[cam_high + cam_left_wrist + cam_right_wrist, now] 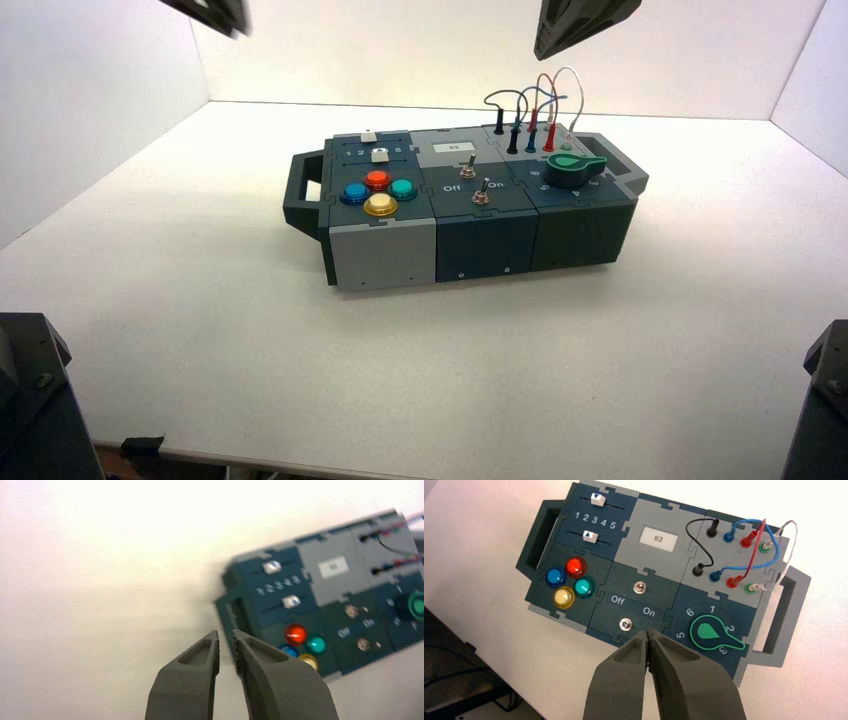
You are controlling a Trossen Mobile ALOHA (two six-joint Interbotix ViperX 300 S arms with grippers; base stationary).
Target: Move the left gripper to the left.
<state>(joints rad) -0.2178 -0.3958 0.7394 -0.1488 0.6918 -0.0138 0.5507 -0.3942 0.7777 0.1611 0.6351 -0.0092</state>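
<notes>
- The left gripper [226, 647] is hanging high up and off past the box's [480, 235] left end, over bare white table [200, 300]. Its jaws are pinched nearly together with just a sliver of gap, nothing in them.
- Just ahead of your left tips and a bit to the side are the red button [295, 634] and the box's end handle [225, 615].
- Your right gripper [650, 642] is clenched too and empty, floating above the box, with the lower toggle switch [625, 624] just beside its tips.
</notes>
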